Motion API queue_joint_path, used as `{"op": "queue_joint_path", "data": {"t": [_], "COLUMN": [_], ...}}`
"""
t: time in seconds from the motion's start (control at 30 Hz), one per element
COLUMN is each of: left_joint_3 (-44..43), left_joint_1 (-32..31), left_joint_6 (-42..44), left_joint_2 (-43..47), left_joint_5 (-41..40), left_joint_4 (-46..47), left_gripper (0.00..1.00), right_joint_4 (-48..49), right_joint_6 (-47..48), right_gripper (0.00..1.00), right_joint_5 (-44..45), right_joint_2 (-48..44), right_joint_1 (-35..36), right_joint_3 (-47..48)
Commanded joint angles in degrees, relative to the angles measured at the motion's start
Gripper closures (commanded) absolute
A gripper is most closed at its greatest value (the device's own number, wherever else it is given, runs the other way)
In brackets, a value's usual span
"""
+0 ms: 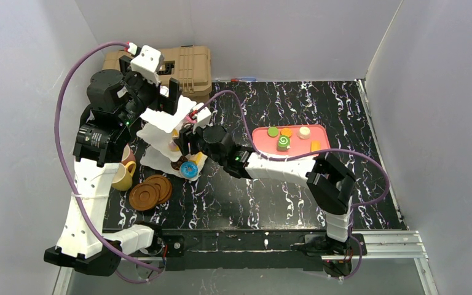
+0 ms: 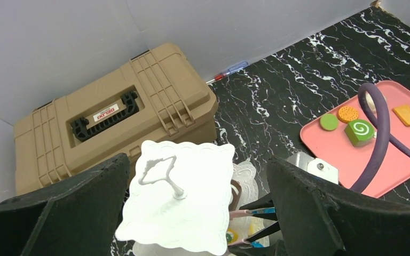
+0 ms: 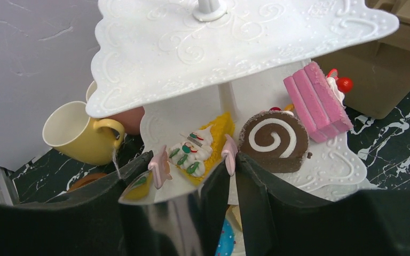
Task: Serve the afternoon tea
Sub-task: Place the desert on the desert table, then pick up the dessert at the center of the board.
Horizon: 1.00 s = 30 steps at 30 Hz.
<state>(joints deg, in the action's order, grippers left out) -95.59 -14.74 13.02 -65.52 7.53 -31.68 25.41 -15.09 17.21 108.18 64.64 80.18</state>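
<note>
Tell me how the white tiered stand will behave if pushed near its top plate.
Probably tips rather than slides: the stand is tall, its plates carried on one thin centre post. It looks like light, stiff plastic, with little weight to steady it. The roll slice and pink cake slice lie loose on a plate and could slide off.

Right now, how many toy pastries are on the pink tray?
5 on the pink tray: green disc, orange cookie, cream round along the far side; green swirl block and orange biscuit nearer. None looks hidden.
</note>
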Motion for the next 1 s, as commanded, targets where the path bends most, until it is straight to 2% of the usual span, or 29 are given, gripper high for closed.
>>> {"op": "queue_joint_path", "data": {"t": [0.0,0.37,0.7,0.97], "left_joint_3": [0.25,0.17,0.41,-0.11], "left_joint_1": [0.26,0.30,0.24,0.24], "left_joint_6": [-0.53,-0.61,-0.94,-0.90], "left_joint_2": [1.06,1.09,0.95,0.93], "left_joint_5": [1.17,1.34,1.61,1.52], "left_joint_4": [1.01,1.13,0.49,0.22], "left_gripper": [0.02,0.02,0.02,0.02], "right_joint_4": [1.90,0.29,-8.32,-13.62], "right_joint_6": [-0.27,-2.60,-4.44,-4.86], "right_gripper": [0.35,0.38,0.38,0.38], "right_joint_5": [1.00,-1.39,0.84,6.42], "right_joint_2": [-2.81,-10.03,-24.19,-31.24], "right_joint_1": [0.22,0.22,0.22,-0.44], "right_joint_3": [2.54,-1.38,-16.93,-28.23]}}
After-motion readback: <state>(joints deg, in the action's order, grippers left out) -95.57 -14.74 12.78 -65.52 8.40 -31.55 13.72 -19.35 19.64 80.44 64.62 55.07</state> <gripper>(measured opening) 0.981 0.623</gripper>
